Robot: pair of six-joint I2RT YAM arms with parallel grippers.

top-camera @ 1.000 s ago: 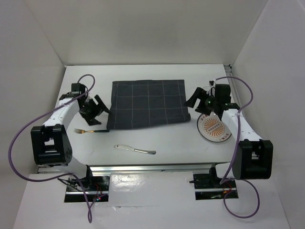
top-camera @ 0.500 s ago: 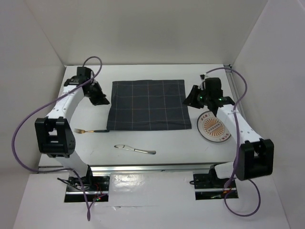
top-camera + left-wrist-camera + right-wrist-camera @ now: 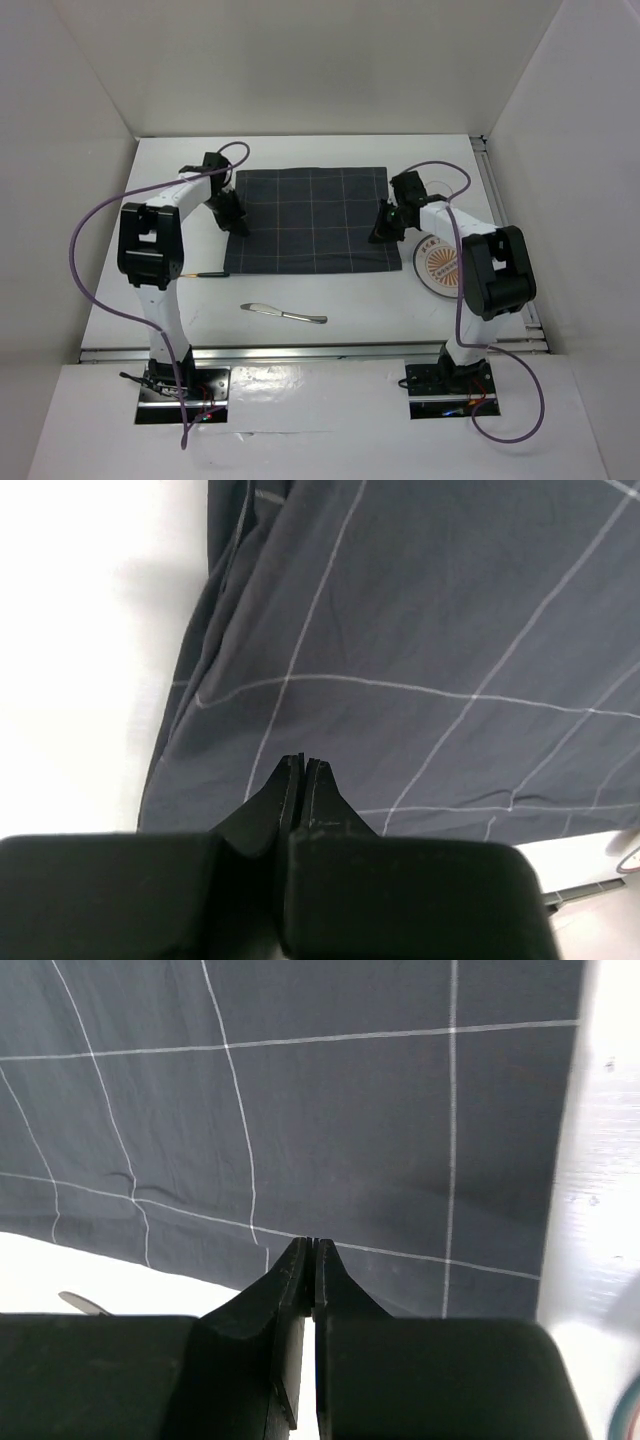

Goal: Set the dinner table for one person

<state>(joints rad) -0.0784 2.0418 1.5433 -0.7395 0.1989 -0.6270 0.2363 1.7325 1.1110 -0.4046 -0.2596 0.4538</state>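
Both arms have swung inward from the counter's (image 3: 350,300) outer margins, and now each one hangs over a side edge of the dark grey grid cloth (image 3: 310,220)! The left pincer (image 3: 238,222), wide open a second ago, is clenched tight at the cloth's left edge. The right pincer (image 3: 383,230) has snapped together too, down at the right edge, near the front corner.

From the left wrist, the fingertips (image 3: 296,780) sit pressed together right on the fabric, which lies rumpled in soft folds along that edge. Whether any cloth is caught between them cannot be told. From the right wrist it is the same story: the fingers (image 3: 295,1265) meet with only a hairline slit, tips down on flat fabric just inside the border. No telling if they have a pinch of it.

The white counter spreads under everything, walled on three sides, with the cloth lying in its middle towards the back. A patterned plate (image 3: 438,268) rests just off the cloth's right front corner, partly hidden by the right arm. The fork's (image 3: 205,272) dark handle pokes out from behind the left arm, just off the left front corner. A butter knife (image 3: 284,314) lies alone nearer the front.
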